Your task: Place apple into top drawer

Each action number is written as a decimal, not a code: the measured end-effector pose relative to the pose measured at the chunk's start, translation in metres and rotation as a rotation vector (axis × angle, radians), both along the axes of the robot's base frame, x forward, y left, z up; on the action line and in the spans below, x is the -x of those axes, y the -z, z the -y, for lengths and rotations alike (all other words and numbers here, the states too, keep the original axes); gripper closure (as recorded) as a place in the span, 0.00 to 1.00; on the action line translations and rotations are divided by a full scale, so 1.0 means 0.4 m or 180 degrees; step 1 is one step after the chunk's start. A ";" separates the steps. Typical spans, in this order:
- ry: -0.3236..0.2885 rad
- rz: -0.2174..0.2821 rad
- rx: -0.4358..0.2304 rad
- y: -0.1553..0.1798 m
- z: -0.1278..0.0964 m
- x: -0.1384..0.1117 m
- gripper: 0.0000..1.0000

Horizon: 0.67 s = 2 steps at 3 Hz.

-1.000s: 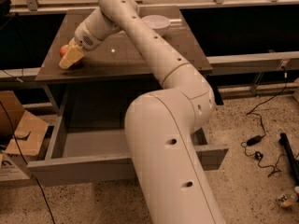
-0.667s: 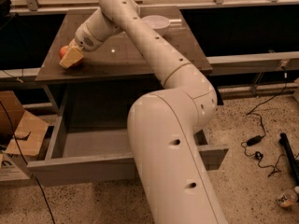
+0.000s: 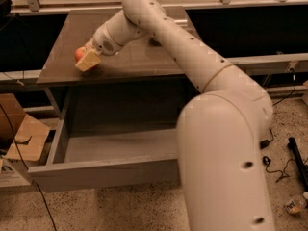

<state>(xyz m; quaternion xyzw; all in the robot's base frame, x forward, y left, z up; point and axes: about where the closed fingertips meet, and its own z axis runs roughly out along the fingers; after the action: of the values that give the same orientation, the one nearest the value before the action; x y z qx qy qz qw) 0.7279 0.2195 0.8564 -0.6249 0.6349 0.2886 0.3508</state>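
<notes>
Gripper [image 3: 85,61] shifted right over tabletop [image 3: 139,57]; apple [image 3: 79,54] clasped between fingers [image 3: 91,59].

Apple [image 3: 79,54]: round, red-orange; only its upper left side shows.
Apple position: touching the gripper [image 3: 86,60] on the gripper's far-left side, mostly hidden behind it.
Apple support: cannot tell whether it is lifted or resting.
Gripper: at the end of the outstretched arm, upper left of the view.
Top drawer [image 3: 103,173]: wide, shallow grey box with a plain flat front panel.
Drawer state: pulled fully open, level, inside bare.
Drawer position: well below the gripper and nearer the camera; its left wall lies roughly beneath the gripper.
</notes>
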 end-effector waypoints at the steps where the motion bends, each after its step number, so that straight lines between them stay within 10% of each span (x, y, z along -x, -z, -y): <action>1: 0.0104 0.0208 -0.0167 -0.096 0.105 0.096 1.00; 2: 0.0270 0.0249 -0.0294 -0.152 0.185 0.211 1.00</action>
<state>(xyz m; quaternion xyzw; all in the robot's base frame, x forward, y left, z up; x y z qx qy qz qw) 0.6437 0.1454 0.9173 -0.5914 0.6326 0.2779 0.4158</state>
